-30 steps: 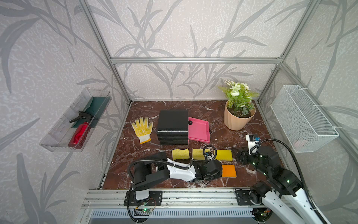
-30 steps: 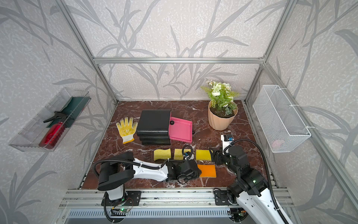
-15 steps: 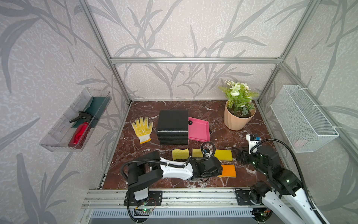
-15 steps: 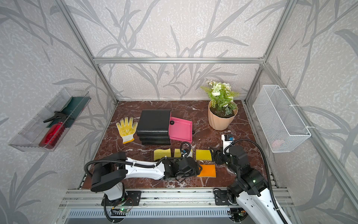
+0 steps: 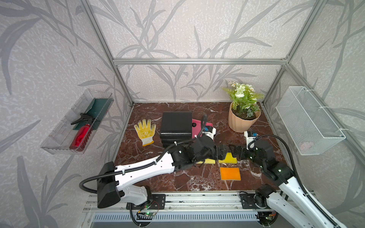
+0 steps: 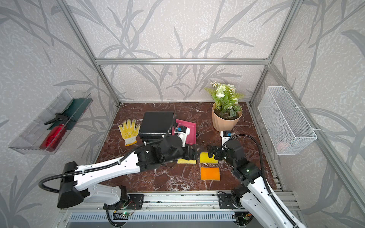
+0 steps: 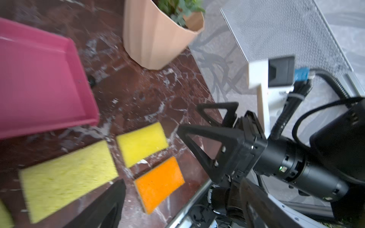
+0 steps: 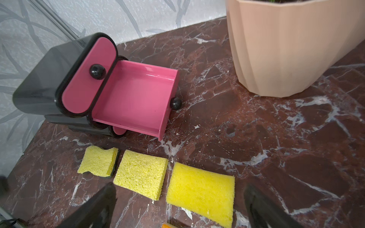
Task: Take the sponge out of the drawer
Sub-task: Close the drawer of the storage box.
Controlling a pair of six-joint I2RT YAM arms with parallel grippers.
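A clear tray (image 5: 59, 138) hangs on the left wall with a red tool (image 5: 81, 136) in it; on the table (image 5: 158, 177) a yellow glove (image 5: 145, 130) lies beside a black box (image 5: 175, 126); its pink drawer (image 8: 134, 98) sticks out, pulled open; three yellow sponges (image 8: 141, 173) lie in a row on the table near the drawer, not in it; the left gripper (image 6: 193, 153) hangs over them, wide open, holding nothing; an orange sponge (image 5: 230, 173) lies flat beside them, closer to the front edge; the right gripper (image 7: 187, 116) faces the left one, wide open too, with nothing in it; a plant pot (image 5: 243, 120) stands farther back; a wire basket (image 5: 308, 122) hangs on the right wall.
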